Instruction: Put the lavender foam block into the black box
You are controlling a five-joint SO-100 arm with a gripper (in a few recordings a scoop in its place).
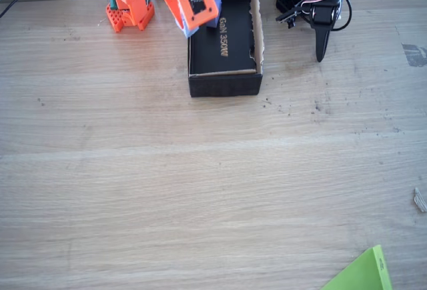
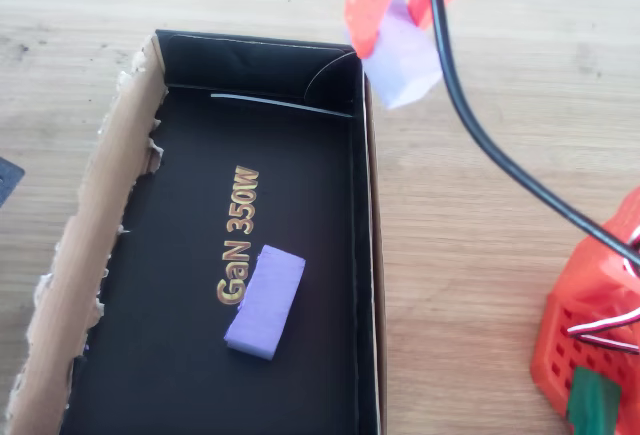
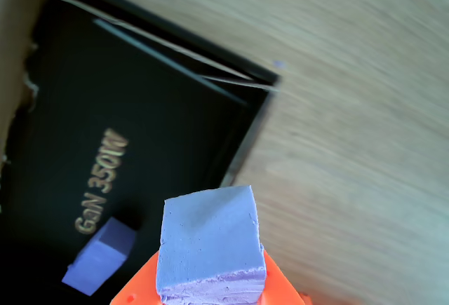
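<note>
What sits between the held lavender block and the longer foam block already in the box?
Overhead view: the black box side wall, then bare floor, separates the lavender foam block from the longer foam block.

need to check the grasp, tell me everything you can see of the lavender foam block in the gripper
The lavender foam block is a small, chunky, nearly cube-shaped piece of matte foam with a rough lower edge. The orange gripper holds it in the air, tilted, by the black box wall's top corner in the overhead view. Nothing else touches it.

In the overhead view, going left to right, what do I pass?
Orange arm base → lavender foam block in the gripper → longer foam block inside the black box → ragged brown cardboard edge.
</note>
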